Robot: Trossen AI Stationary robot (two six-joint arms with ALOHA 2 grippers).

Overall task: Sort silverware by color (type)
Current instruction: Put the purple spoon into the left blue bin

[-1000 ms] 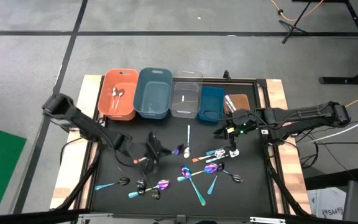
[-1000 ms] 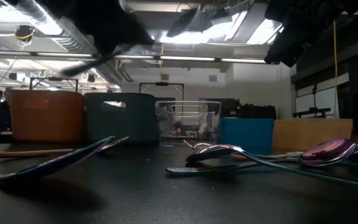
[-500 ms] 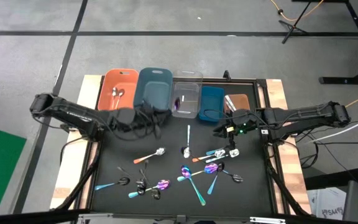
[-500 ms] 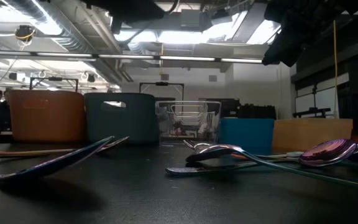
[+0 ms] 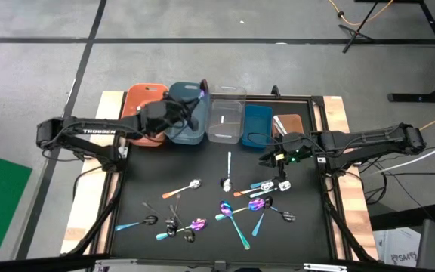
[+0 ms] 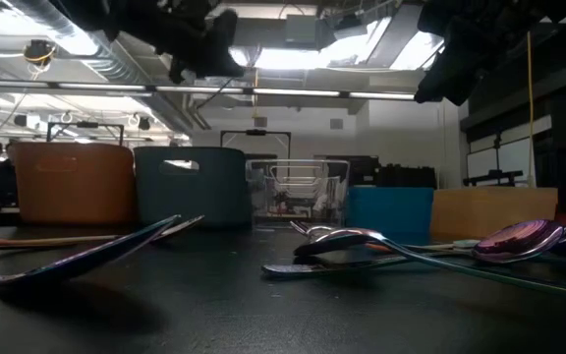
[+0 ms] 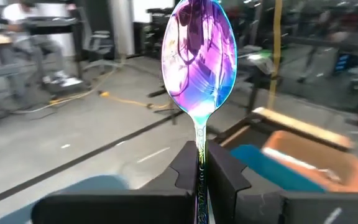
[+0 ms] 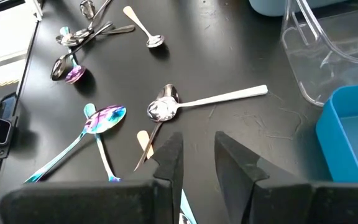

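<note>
From the high view, I see my left pincer (image 5: 191,102) out over the grey-blue rectangular plastic bin (image 5: 181,127), with a glint of purple just ahead of it. That is the iridescent purple spoon (image 5: 202,92), poking toward the clear rectangular plastic bin (image 5: 226,117) beside it. My right pincer (image 5: 272,159) waits well above the black desk (image 5: 142,189), just short of the loose spoons that lie spread in front of it.

In the low view the left arm is only a dark shape high above the bins, and the remaining spoons lie flat on the desk in the foreground, so this view tells me little about the grasp.

The left wrist view settles it: the two dark fingers (image 7: 185,171) are clamped on the slim handle, and the shiny purple bowl stands straight up beyond them. The grip looks narrow and low on the handle, so I judge the spoon could pivot if I swing fast.

In the right wrist view that pincer stands released, fingers apart, with a silver spoon with a pale handle (image 8: 201,102) just ahead of it on the desk.

To do this step well, I would move slowly, choose the bin for purple pieces, centre over it, tip the bowl downward inside the walls, then release low so it neither bounces nor lands in a neighbouring bin.
</note>
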